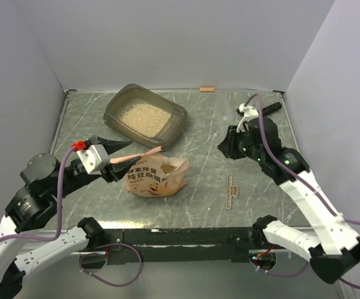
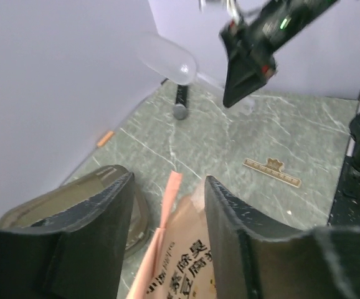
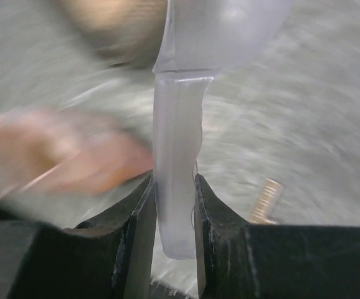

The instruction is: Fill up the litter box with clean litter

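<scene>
Roughly halfway, by the looks of it. A patch of tan litter [image 1: 144, 116] is already spread over the middle of the litter box [image 1: 175, 126], which is parked at the back of the desk [image 1: 211, 180], a little left of centre. The floor near the walls looks barely covered, so more is probably needed.

The orange bag [image 1: 156, 176] stands upright just in front of the box, not touching it. Its torn-open top faces up, and a loose pink strip [image 1: 136, 156] is pointed toward the left arm. It looks puffy enough that some litter could be left inside, but that can't be confirmed from here.

The left fingers [image 1: 116, 145] are spread apart around the bag's top. The strip and the bag's edge are seen in the gap, but nothing is pinched. The right fingers [image 3: 146, 205] are clamped on the handle of a clear plastic scoop [image 3: 177, 156], which is held up over the right side of the desk, well away from the box.

Best guess: either more is to be poured from the bag, or the pile is to be levelled with the scoop.
</scene>
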You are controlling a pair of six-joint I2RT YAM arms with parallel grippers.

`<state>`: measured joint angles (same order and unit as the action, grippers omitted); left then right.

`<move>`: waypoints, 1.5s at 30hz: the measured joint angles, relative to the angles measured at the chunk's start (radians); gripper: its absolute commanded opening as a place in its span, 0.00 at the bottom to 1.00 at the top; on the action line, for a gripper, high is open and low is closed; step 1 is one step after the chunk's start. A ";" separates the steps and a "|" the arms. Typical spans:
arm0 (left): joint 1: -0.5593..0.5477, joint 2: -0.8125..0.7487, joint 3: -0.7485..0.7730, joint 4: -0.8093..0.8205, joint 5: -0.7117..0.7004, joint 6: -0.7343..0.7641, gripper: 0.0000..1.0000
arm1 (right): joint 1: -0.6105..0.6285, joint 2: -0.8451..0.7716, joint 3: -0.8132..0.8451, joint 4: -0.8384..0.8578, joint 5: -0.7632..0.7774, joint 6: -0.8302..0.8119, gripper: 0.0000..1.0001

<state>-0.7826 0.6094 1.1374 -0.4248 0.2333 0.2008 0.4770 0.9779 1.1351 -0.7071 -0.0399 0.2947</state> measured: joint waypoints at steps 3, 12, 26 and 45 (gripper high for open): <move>0.000 -0.005 -0.015 -0.008 0.020 0.000 0.56 | 0.103 -0.033 0.087 -0.040 -0.163 -0.081 0.00; 0.000 -0.048 -0.038 -0.007 0.094 -0.025 0.58 | 0.314 0.005 0.207 -0.193 -0.504 -0.265 0.00; 0.000 -0.049 0.010 -0.103 0.177 -0.038 0.57 | 0.527 0.146 0.297 -0.344 -0.549 -0.386 0.00; 0.000 -0.002 0.019 -0.153 0.264 -0.063 0.47 | 0.679 0.183 0.359 -0.372 -0.454 -0.389 0.00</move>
<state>-0.7826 0.6071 1.1564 -0.5781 0.4973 0.1383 1.1564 1.1606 1.4937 -1.0794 -0.4942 -0.0944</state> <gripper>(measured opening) 0.491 0.322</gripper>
